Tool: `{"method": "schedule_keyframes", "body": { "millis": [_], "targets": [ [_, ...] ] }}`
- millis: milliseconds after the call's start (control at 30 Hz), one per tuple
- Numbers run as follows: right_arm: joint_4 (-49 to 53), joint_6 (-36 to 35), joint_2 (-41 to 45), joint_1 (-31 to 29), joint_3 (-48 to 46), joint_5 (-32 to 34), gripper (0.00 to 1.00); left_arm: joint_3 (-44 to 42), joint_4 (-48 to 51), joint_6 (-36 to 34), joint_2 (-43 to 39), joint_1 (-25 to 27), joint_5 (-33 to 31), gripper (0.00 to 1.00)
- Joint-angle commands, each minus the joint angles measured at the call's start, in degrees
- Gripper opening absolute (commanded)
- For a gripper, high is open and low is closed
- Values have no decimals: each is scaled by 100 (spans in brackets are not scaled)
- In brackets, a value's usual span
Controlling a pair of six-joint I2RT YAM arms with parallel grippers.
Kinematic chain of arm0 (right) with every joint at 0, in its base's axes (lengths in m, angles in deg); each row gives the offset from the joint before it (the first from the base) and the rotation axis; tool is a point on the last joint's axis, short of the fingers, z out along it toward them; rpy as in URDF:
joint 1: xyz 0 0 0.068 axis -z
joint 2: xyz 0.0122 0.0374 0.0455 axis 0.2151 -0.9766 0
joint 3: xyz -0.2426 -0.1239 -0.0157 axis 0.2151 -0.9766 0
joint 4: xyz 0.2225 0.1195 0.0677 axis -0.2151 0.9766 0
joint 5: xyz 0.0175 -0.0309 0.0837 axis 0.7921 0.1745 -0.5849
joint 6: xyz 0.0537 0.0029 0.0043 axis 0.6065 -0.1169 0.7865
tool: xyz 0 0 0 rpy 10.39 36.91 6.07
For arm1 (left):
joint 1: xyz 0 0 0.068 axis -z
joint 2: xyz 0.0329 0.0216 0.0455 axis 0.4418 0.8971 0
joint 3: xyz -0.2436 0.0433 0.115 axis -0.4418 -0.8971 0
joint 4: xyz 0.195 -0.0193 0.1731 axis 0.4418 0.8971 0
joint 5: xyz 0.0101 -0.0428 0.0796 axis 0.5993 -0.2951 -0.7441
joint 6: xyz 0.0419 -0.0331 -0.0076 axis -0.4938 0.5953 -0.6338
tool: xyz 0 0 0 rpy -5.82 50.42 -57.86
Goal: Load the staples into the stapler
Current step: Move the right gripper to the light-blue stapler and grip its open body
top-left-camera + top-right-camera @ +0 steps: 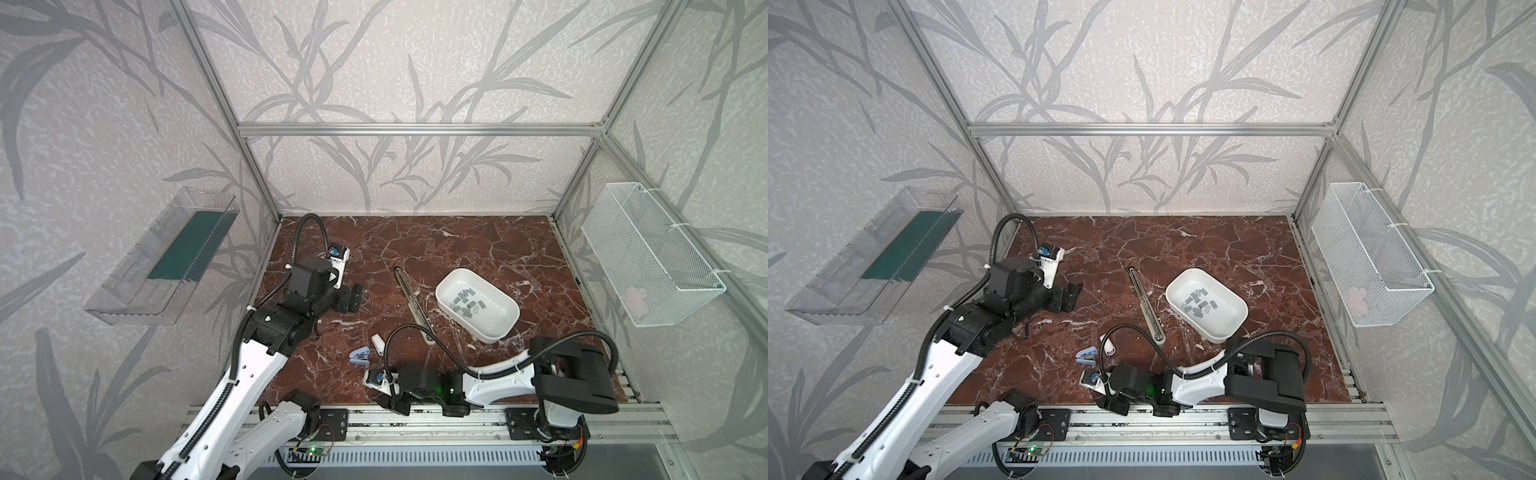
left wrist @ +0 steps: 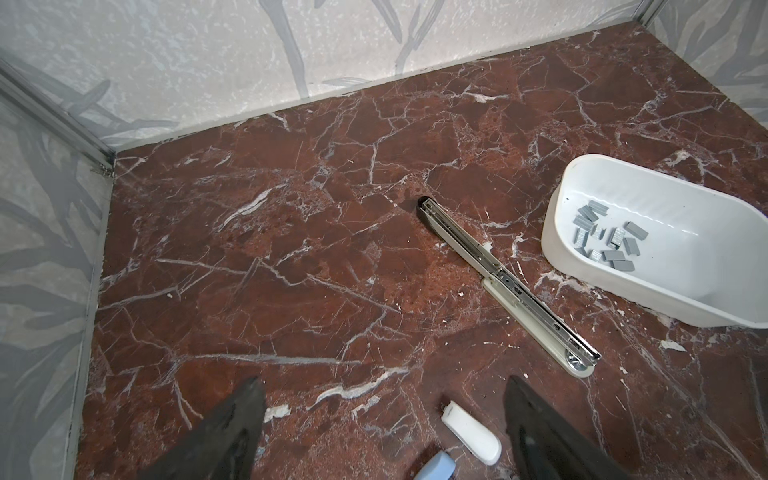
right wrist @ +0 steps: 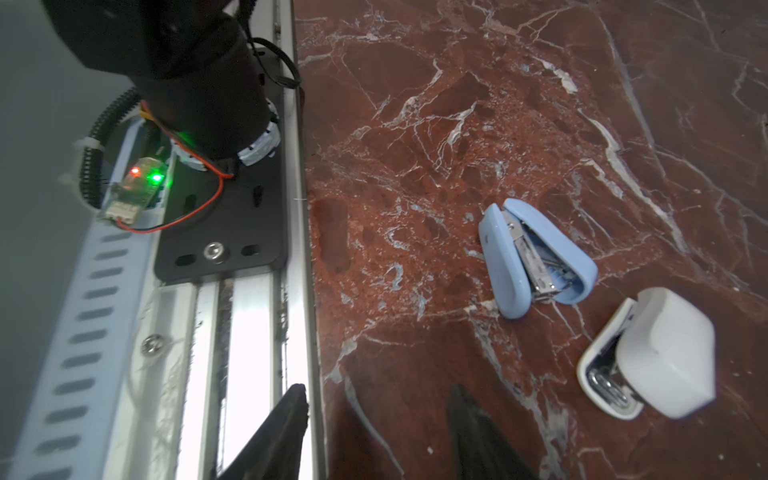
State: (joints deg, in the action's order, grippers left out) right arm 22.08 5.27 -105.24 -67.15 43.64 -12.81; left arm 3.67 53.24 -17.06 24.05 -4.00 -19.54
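Flat grey metal staples (image 2: 604, 241) lay in a smooth white rounded plastic tub (image 2: 665, 301) beside the long opened stapler (image 2: 513, 286). The left gripper (image 2: 384, 382) and right gripper (image 3: 376, 390) stood spread, gripping nothing.

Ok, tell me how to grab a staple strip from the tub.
Take the outlying strip at the pile's edge, pinching across its long sides from straight above: it lies flat beside the other staples, and the walls of the white tub would likely block a sideways approach.

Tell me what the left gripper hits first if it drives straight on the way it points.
Probably bare table: the left gripper aims at open marble. The white stapler lies off that line, to one side; depth is unclear.
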Motion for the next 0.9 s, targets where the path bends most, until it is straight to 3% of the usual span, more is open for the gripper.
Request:
{"method": "schedule_keyframes", "body": {
  "millis": [0,300,467,867],
  "targets": [
    [-239,-153,-385,255,340,-141,55,-119,174,136,-150,-127,105,91],
    [-289,-13,-1178,758,918,-524,52,-71,285,64,-97,-257,368,89],
    [-356,-90,-1368,775,1031,-775,45,-97,247,21,-170,-301,429,89],
    [-510,0,-1689,771,1234,-472,40,-102,226,27,-125,-332,657,88]
  ]
}}
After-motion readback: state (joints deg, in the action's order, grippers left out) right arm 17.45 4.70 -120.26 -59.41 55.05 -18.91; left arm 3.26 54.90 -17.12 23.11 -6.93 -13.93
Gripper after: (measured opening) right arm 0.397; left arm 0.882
